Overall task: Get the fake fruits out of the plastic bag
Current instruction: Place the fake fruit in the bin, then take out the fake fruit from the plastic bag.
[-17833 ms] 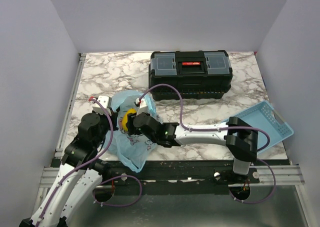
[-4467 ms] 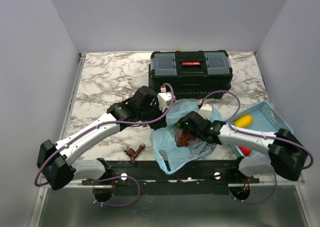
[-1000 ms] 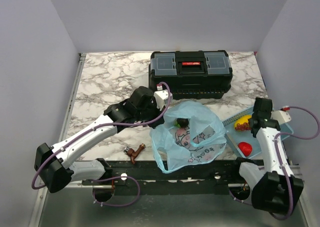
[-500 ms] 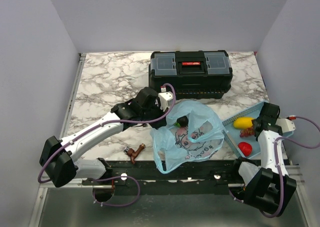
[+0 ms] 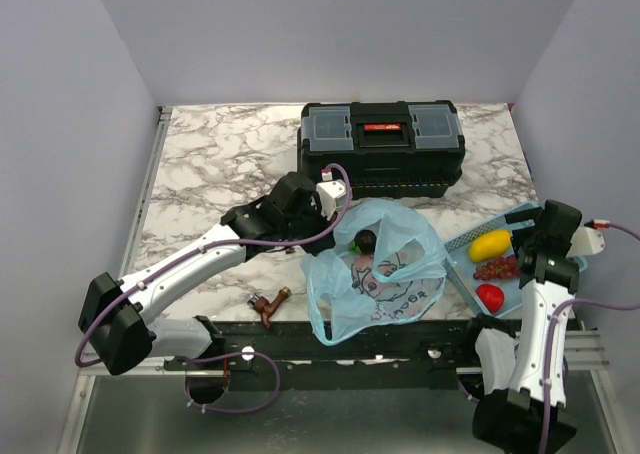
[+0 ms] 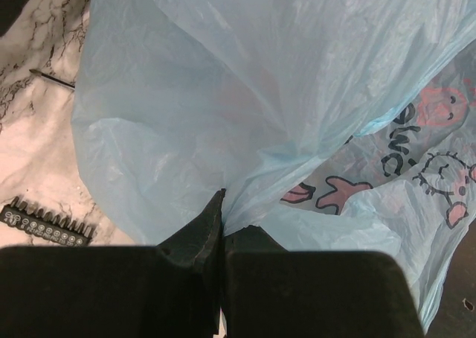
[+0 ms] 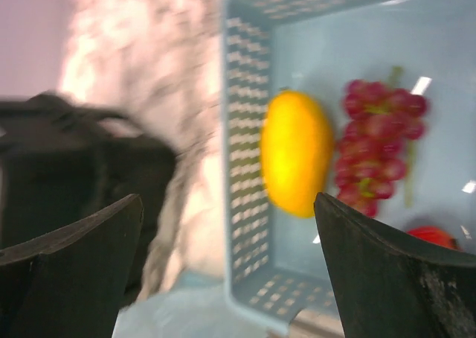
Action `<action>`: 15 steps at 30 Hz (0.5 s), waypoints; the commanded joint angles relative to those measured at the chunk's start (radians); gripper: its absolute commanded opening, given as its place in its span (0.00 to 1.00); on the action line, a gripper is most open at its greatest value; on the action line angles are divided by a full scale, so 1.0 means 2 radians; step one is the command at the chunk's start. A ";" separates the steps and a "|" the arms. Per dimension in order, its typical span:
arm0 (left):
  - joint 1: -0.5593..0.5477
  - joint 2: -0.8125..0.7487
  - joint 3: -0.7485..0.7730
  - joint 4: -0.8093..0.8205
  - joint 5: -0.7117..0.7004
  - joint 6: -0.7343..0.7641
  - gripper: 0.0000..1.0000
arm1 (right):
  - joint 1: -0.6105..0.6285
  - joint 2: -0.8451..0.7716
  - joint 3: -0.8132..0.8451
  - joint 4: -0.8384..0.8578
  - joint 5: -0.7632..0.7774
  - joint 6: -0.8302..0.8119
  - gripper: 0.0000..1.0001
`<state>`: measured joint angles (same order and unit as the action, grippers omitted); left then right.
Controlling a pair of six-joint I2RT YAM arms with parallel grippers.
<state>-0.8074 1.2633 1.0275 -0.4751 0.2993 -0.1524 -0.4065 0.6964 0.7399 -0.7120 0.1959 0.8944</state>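
Top external view. The marble table (image 5: 215,159) carries a black toolbox (image 5: 380,159) at upper centre. The left arm reaches from the lower left to the middle of the frame, where the left gripper (image 5: 338,222) meets the upper left edge of the plastic bag (image 5: 385,279). The bag lies at lower centre with its mouth raised, and a dark fruit (image 5: 366,240) shows in that mouth. A small brown object (image 5: 268,302) lies left of the bag, near the table's front edge. At right, the blue basket (image 5: 462,264) holds a yellow fruit (image 5: 489,244), grapes (image 5: 497,268) and a red fruit (image 5: 490,296). The right gripper (image 5: 532,246) hangs over the basket's right side.

Left wrist view. The left gripper (image 6: 222,219) is clenched on a fold of the bag's film (image 6: 245,92), which fills most of the frame. Pink figures and dark writing show at right. A strip of driver bits (image 6: 46,226) lies on the table at lower left.

Right wrist view. The right gripper (image 7: 227,200) is released, with its fingers (image 7: 74,252) spread wide and nothing between them. In the basket (image 7: 242,100), the yellow fruit (image 7: 296,152) lies just beside the grapes (image 7: 375,155), and the red fruit (image 7: 431,236) is at the lower right. The toolbox (image 7: 82,167) is a dark blur at left.
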 commanded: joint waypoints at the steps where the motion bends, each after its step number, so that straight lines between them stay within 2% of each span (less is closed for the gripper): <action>1: -0.004 -0.016 0.001 0.023 -0.011 0.018 0.00 | -0.002 -0.066 0.060 -0.013 -0.176 -0.074 1.00; 6: -0.004 -0.019 -0.017 0.041 -0.017 0.029 0.00 | 0.015 -0.035 0.111 0.021 -0.356 -0.093 1.00; 15: -0.004 -0.006 -0.011 0.028 -0.008 0.027 0.00 | 0.085 0.028 0.127 0.130 -0.502 -0.047 1.00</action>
<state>-0.8078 1.2449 1.0111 -0.4244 0.2848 -0.1146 -0.2932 0.6914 0.9760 -0.5587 -0.5926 0.7704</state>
